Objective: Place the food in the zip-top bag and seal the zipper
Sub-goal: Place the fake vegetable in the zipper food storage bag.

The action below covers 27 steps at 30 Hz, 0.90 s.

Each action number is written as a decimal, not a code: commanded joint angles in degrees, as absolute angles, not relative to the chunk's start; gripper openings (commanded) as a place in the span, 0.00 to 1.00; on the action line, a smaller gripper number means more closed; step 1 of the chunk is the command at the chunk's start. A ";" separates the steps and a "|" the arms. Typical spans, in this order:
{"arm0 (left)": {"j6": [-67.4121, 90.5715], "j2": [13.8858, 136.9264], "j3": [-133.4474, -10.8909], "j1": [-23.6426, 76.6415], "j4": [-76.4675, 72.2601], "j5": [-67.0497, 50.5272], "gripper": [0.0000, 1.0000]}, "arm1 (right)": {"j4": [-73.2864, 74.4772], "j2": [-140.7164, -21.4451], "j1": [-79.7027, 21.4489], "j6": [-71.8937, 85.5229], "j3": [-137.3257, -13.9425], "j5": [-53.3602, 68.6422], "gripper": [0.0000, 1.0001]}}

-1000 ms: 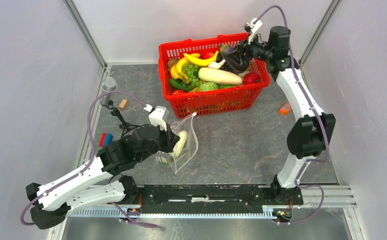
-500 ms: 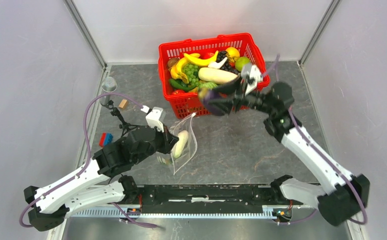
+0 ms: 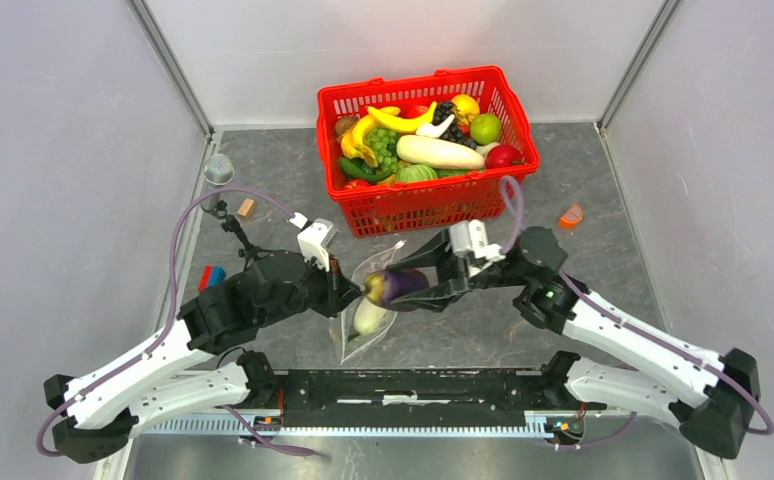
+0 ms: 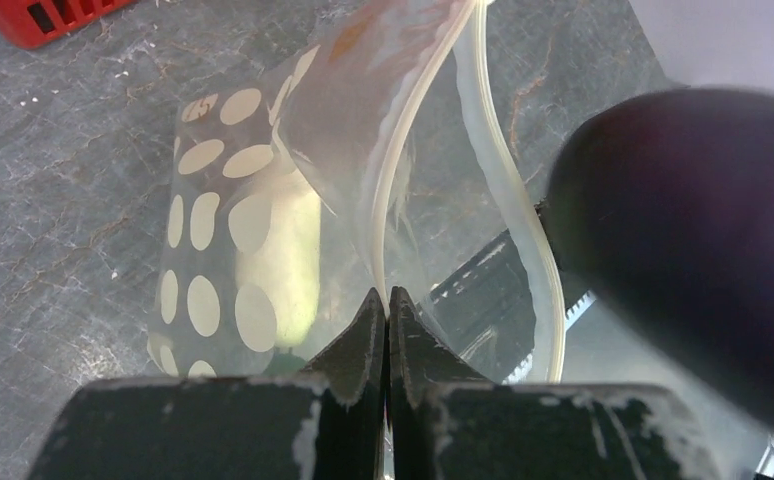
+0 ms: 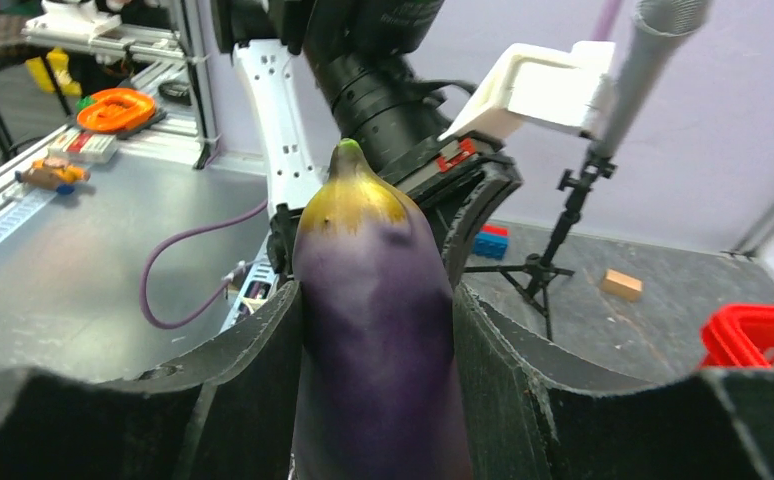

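Above the table, eggplant to mouth: the right pincer [image 3: 413, 285] grips a purple eggplant [image 3: 393, 285] just right of the zip-top bag [image 3: 363, 335], its stem end pointing left at the opening.
Long axis: the eggplant lies roughly left-right; the bag runs from far right to near left.
Left pincer [image 3: 341, 288]: clamped on the bag's left rim, lifting it.
Nearer arm: the right one carries the food; I judge the next move a short push leftward.
Count: one bag, one pale food [image 3: 369, 316] inside it, one eggplant in the air, one red basket [image 3: 423, 212] of other toys.

Left wrist, pincer [image 4: 385, 305]: tips shut on one zipper [image 4: 403, 140] strip.
Mouth: the two strips stand apart, so the bag [image 4: 213, 240] gapes rightward.
Eggplant [image 4: 693, 240]: a dark blur at the right, just outside the far strip.
Inside: one pale food [image 4: 298, 250].

Right wrist, pincer [image 5: 378, 330]: both fingers [image 5: 253, 360] press the eggplant [image 5: 373, 250] at mid-body.
Axis: stem end forward, aimed at the left arm [image 5: 383, 70].
Bag: hidden here.
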State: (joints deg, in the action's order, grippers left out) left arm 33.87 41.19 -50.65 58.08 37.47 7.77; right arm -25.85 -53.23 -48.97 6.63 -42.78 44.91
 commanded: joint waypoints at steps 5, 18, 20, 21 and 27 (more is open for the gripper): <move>28.94 42.58 -56.63 57.78 40.91 5.73 0.02 | -16.82 -65.09 -57.26 -7.90 -55.30 44.74 0.19; 30.45 43.63 -59.33 57.82 39.92 6.93 0.02 | -26.33 -64.09 -58.85 -8.84 -52.65 51.50 0.21; 30.99 43.68 -59.55 57.80 38.66 4.32 0.02 | -24.12 -63.93 -57.20 -13.76 -50.66 48.45 0.21; 31.31 43.55 -59.44 57.77 38.06 3.37 0.02 | -23.48 -65.18 -55.94 -13.38 -51.19 51.12 0.21; 31.35 44.94 -60.47 57.74 38.97 0.39 0.02 | -11.56 -71.07 -50.37 -22.14 -55.43 53.89 0.27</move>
State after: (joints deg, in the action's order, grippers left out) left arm 31.35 44.23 -57.04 57.28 42.09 5.74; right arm -20.34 -68.23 -53.45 -12.51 -53.08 55.88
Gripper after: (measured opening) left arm 0.040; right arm 0.525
